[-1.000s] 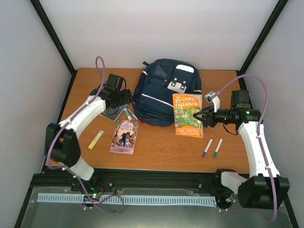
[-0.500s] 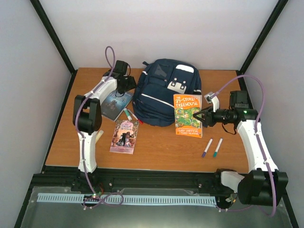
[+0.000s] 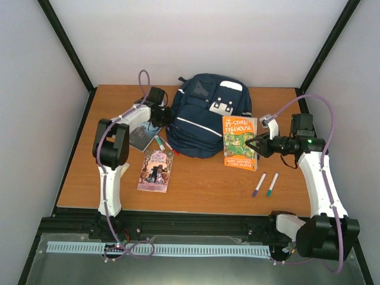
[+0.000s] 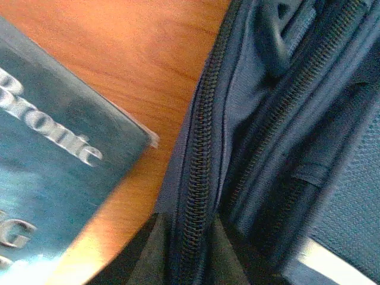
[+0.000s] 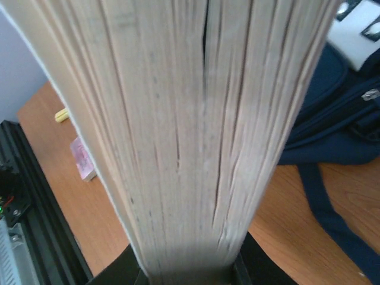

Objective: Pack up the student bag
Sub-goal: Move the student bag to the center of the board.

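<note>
The student bag (image 3: 202,119), navy with white stripes, lies at the back middle of the table. My left gripper (image 3: 165,114) is at its left edge. In the left wrist view the gripper (image 4: 189,255) is shut on a zipper seam (image 4: 199,178) of the bag (image 4: 309,119), one finger on each side of it. My right gripper (image 3: 254,145) is shut on an orange Treehouse book (image 3: 239,142) and holds it beside the bag's right side. The book's page edges (image 5: 190,119) fill the right wrist view above the gripper (image 5: 190,270).
A teal book (image 3: 142,133) lies left of the bag, its corner (image 4: 53,172) close to my left gripper. A pink book (image 3: 155,169) and coloured markers (image 3: 160,142) lie in front of the bag. Two pens (image 3: 265,184) lie near the right arm.
My left arm swung from over the teal book to the bag's left edge, and its jaws narrowed onto the zipper seam. The right gripper shifted the orange book slightly right.
</note>
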{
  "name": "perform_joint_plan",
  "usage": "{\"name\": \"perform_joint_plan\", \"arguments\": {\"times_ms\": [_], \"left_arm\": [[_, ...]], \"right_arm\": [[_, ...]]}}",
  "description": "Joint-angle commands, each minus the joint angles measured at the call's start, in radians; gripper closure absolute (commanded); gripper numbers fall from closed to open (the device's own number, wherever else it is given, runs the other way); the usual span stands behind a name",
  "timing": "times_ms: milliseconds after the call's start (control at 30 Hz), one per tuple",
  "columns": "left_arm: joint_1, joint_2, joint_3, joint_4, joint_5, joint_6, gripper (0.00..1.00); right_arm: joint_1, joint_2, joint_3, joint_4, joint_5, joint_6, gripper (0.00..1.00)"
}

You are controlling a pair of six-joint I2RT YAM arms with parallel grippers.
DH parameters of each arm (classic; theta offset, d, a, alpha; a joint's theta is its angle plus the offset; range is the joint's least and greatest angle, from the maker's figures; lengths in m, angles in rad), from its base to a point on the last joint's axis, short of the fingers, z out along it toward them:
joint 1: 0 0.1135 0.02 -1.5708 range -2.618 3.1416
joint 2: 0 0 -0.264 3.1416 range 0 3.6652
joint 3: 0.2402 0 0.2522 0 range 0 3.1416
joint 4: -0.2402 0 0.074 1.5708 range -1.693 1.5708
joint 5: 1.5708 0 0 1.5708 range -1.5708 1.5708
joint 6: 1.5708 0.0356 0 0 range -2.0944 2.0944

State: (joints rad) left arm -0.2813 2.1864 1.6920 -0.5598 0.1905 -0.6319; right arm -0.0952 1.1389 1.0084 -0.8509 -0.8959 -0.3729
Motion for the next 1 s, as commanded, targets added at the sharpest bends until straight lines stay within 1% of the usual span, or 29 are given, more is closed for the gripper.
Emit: {"name": "perform_joint_plan", "arguments": {"times_ms": [0,133,167,233,367,467,533,667,800,867,900,933,967], "left_arm": [[-0.083,-0.062,-0.045,0.045,0.027,0.021,0.86],[-0.129,-0.118,-0.142,0.067,0.014,0.026,0.97],[-0.135,-0.139,-0.179,0.105,0.018,0.025,0.99],[-0.147,-0.184,-0.255,0.126,0.03,0.029,0.99],[-0.168,-0.279,-0.345,0.118,0.028,0.024,0.99],[-0.171,-0.375,-0.454,0.126,0.031,-0.012,0.99],[-0.172,-0.445,-0.533,0.151,0.063,-0.018,0.99],[-0.186,-0.52,-0.64,0.158,0.115,-0.004,0.99],[-0.209,-0.541,-0.702,0.17,0.159,0.014,0.99],[-0.22,-0.532,-0.693,0.144,0.165,0.032,0.98],[-0.224,-0.531,-0.684,0.12,0.16,0.041,0.96],[-0.225,-0.537,-0.677,0.091,0.141,0.045,0.9],[-0.225,-0.552,-0.669,0.044,0.102,0.046,0.81]], "right_arm": [[-0.028,-0.08,0.007,0.063,0.018,0.024,0.97],[-0.041,-0.115,0.005,0.077,0.089,0.033,0.97],[-0.047,-0.122,0.001,0.084,0.102,0.034,0.97],[-0.055,-0.13,-0.013,0.098,0.117,0.038,0.97],[-0.067,-0.155,-0.03,0.106,0.155,0.043,0.97],[-0.072,-0.172,-0.01,0.083,0.196,0.031,0.97],[-0.072,-0.173,0.007,0.058,0.208,0.017,0.97],[-0.073,-0.17,0.019,0.034,0.226,0.012,0.97],[-0.074,-0.196,0.003,0.023,0.25,0.007,0.97],[-0.074,-0.211,-0.014,0.041,0.271,0.01,0.97],[-0.075,-0.212,-0.019,0.051,0.285,0.016,0.97],[-0.075,-0.206,-0.02,0.056,0.294,0.025,0.97],[-0.075,-0.197,-0.018,0.057,0.298,0.028,0.97]]}}
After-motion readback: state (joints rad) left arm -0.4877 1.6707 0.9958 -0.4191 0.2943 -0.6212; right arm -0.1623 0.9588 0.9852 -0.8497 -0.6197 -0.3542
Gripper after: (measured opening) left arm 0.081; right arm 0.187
